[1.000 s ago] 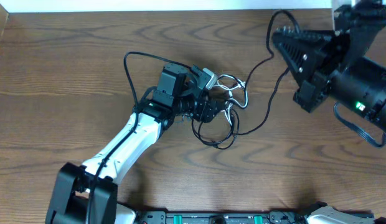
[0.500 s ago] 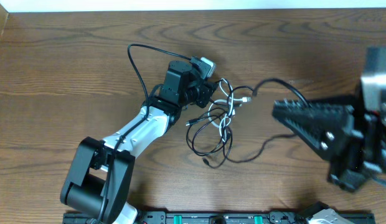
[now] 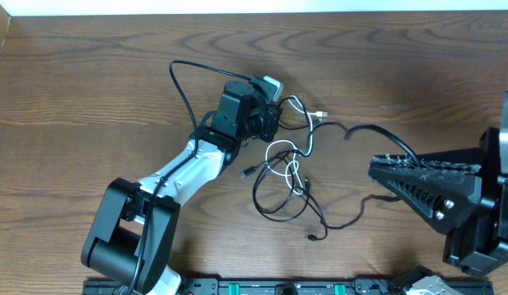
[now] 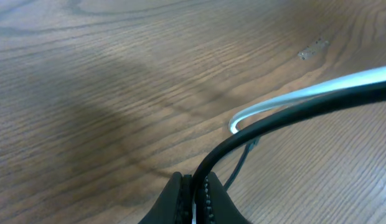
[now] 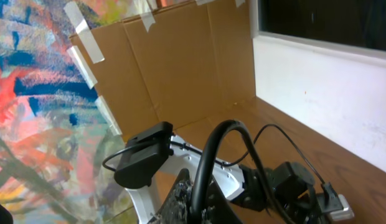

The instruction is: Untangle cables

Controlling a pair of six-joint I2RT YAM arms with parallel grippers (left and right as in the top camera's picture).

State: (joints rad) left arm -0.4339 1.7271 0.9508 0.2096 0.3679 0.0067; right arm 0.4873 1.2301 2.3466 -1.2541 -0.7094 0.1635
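Note:
The cables (image 3: 283, 176) lie as a loose tangle of thin black and whitish cords mid-table, with one free plug end (image 3: 313, 238) toward the front. My left gripper (image 3: 273, 123) sits at the tangle's upper edge. In the left wrist view it (image 4: 194, 182) is shut on a black cord (image 4: 292, 112) and a whitish cord (image 4: 305, 93) that arc off to the right. My right gripper (image 3: 377, 169) hovers at the right, shut on a black cord (image 5: 211, 149) that loops up over its tip toward the tangle (image 3: 377, 131).
The left arm's own thicker wire (image 3: 184, 90) loops behind its wrist. A small plug (image 4: 312, 48) rests on the wood beyond the left gripper. Cardboard panels (image 5: 180, 62) and a white wall (image 5: 324, 93) border the table's far side.
The left gripper has shut on the cords at the tangle's top. The right arm has swung from the back right toward the front right, drawing its black cord out, and the tangle has spread.

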